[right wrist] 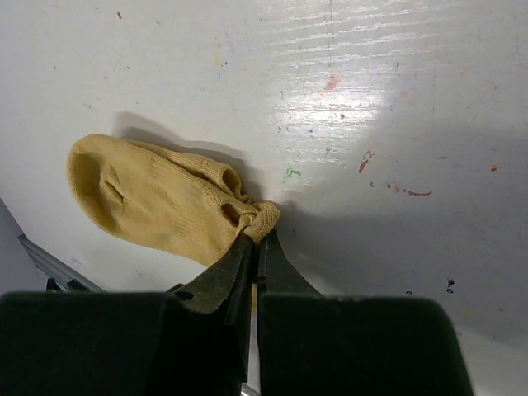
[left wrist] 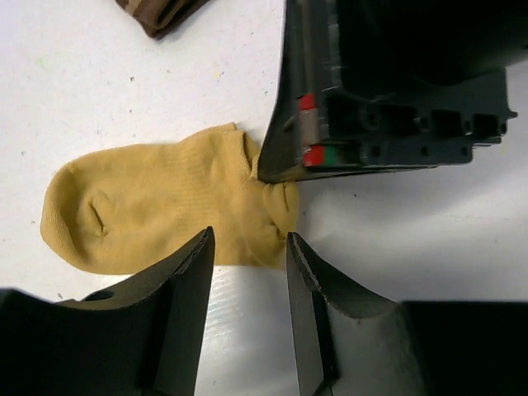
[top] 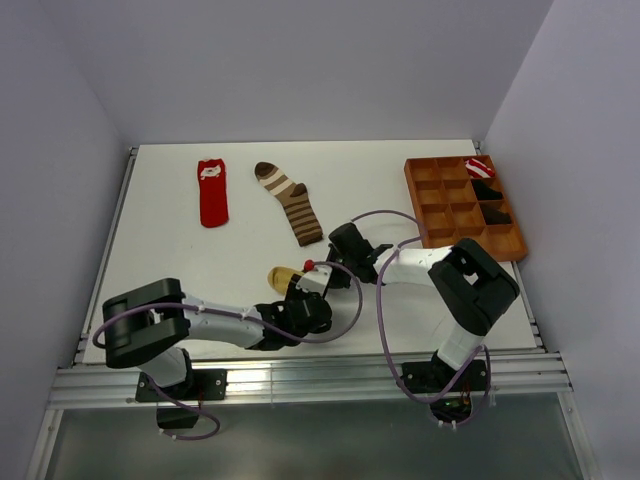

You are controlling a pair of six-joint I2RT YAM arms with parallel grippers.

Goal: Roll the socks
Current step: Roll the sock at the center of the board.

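Note:
The mustard-yellow sock (top: 281, 277) lies flat on the white table near the front middle. It also shows in the left wrist view (left wrist: 157, 206) and the right wrist view (right wrist: 153, 202). My right gripper (right wrist: 256, 236) is shut on the sock's bunched cuff end and shows as a black body (left wrist: 388, 91) in the left wrist view. My left gripper (left wrist: 248, 241) is open, its fingertips over the sock's near edge by the cuff. The red sock (top: 212, 192) and the brown striped sock (top: 292, 203) lie flat farther back.
A brown compartment tray (top: 428, 200) stands at the back right, holding a red-and-white striped bundle (top: 479, 166) and black bundles (top: 488, 190). The striped sock's dark end (left wrist: 161, 12) shows at the top of the left wrist view. Both arms meet closely over the yellow sock.

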